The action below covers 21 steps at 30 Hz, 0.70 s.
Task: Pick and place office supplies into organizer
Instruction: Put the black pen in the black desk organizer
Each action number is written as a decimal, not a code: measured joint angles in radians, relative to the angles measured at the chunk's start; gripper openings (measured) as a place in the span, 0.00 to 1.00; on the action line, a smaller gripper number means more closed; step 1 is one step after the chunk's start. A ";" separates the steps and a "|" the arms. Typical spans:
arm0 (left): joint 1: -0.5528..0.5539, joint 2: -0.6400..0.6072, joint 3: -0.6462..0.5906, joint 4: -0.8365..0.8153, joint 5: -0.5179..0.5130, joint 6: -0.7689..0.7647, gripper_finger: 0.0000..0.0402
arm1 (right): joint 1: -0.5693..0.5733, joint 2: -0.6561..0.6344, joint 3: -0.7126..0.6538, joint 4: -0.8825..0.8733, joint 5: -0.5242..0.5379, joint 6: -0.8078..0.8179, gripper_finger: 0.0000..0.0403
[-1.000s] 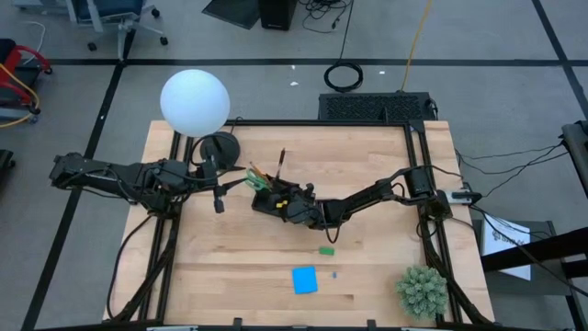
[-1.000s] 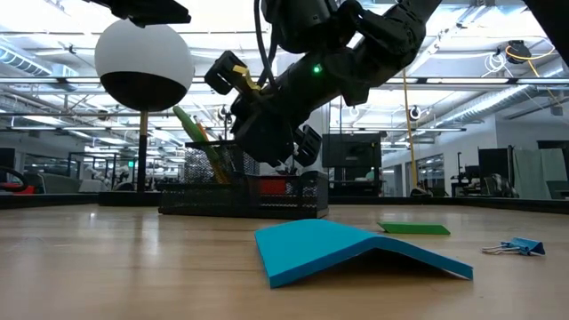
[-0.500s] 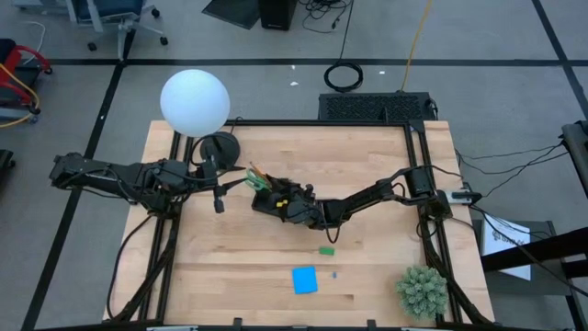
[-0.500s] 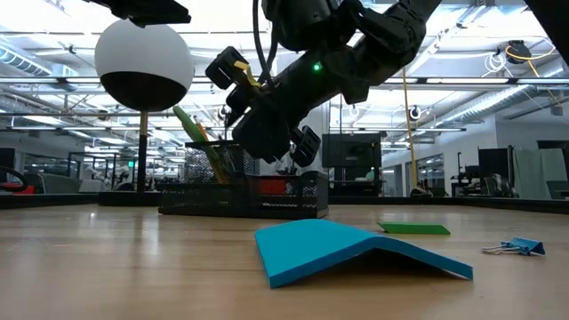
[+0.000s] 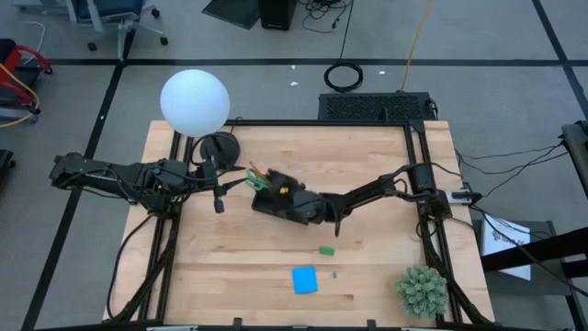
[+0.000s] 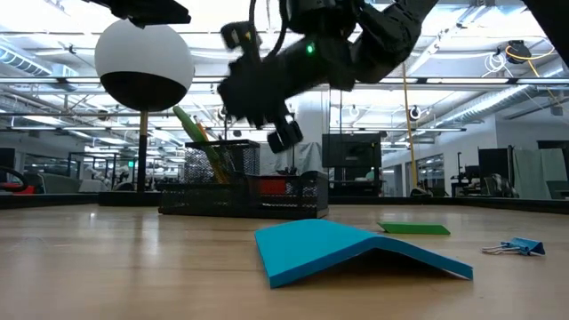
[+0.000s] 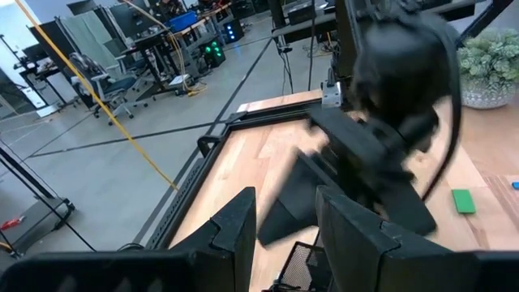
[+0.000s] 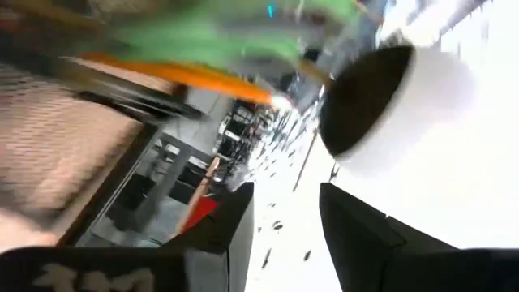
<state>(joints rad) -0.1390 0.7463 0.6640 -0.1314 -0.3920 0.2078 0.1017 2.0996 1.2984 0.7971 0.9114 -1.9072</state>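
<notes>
The black mesh organizer (image 6: 240, 191) stands mid-table. Green-handled scissors (image 6: 191, 124) and an orange pencil (image 8: 203, 79) stick up out of its taller compartment. My right gripper (image 5: 268, 187) hovers just above the organizer, rolled onto its side and open, with nothing between its fingers (image 8: 219, 235). The blue sticky-note pad (image 5: 304, 279) lies arched near the front edge. The small green eraser (image 5: 326, 249) lies flat between the pad and the organizer. My left gripper (image 5: 219, 198) waits open left of the organizer, raised off the table.
A lamp with a white globe (image 5: 195, 101) and a round black base (image 5: 219, 147) stands at the far left, close to the organizer. A potted plant (image 5: 423, 290) sits at the near right corner. A small blue binder clip (image 6: 514, 247) lies beside the pad.
My right gripper has risen above the organizer and rolled about its own axis. The dark pen that stuck out of it toward the far edge a second ago no longer shows there.
</notes>
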 joint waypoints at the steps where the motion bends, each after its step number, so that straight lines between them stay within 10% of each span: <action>1: 0.000 0.000 0.000 0.000 0.000 0.000 0.33 | -0.009 -0.017 0.000 0.000 0.000 0.052 0.32; 8: 0.000 0.000 0.000 -0.001 0.000 0.000 0.33 | -0.084 -0.183 0.000 -0.247 -0.037 0.566 0.31; 21: 0.000 0.000 0.000 -0.009 0.001 -0.051 0.33 | -0.198 -0.441 0.000 -0.623 -0.487 1.333 0.31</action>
<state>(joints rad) -0.1390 0.7460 0.6640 -0.1406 -0.3912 0.1568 -0.0964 1.6583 1.2984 0.1739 0.4240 -0.5744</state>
